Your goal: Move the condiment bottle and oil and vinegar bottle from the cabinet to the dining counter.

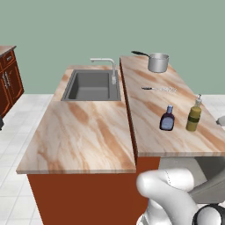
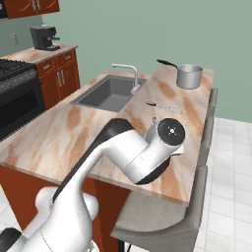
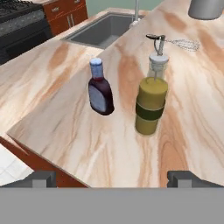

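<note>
Both bottles stand upright on the dining counter, near its front edge. The condiment bottle is squat and dark with a blue cap. Just to its right, a small gap away, is the taller olive-yellow oil and vinegar bottle with a pale spout. In the hand view my gripper is open and holds nothing. It hangs back from the counter's near edge, its fingertips wide on either side of the two bottles. In the right base view my arm hides the bottles. The lower edge of a reddish wall cabinet shows at top left.
A whisk and a steel pot lie farther back on the dining counter. The lower slab to the left holds the grey sink and faucet. Grey stools stand along the counter's right side; a stove is far left.
</note>
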Robot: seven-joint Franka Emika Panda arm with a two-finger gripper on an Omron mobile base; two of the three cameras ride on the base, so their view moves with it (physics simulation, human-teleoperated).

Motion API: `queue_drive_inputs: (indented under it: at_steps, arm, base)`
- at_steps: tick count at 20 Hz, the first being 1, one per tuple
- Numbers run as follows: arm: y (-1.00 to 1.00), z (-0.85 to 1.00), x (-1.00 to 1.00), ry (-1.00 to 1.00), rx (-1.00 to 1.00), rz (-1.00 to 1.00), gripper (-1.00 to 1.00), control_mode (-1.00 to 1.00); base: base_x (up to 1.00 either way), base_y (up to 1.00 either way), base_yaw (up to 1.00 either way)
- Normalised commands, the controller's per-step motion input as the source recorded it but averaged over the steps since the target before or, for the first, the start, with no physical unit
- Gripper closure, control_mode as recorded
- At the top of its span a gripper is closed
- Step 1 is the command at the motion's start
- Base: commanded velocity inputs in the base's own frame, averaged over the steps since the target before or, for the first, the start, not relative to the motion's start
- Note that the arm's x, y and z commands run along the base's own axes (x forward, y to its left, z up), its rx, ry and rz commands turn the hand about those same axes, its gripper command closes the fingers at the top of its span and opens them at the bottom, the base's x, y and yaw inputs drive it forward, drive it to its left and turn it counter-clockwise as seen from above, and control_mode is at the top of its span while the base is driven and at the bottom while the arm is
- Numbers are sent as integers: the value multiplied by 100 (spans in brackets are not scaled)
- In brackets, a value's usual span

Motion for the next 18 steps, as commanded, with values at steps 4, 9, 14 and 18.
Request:
queue_drive_inputs:
  at_steps: [4,9,14,18]
  arm:
    - [55,38,-36,0,-9,-6,-100,-100]
    - [56,36,-32,0,-12,-7,-100,-100]
    - [58,26,-33,0,-19,-6,-100,-100]
    - [62,7,-25,2,-16,-7,-100,-100]
  base:
    - [0,0,0]
    - [0,0,0]
    - [0,0,0]
    - [0,0,0]
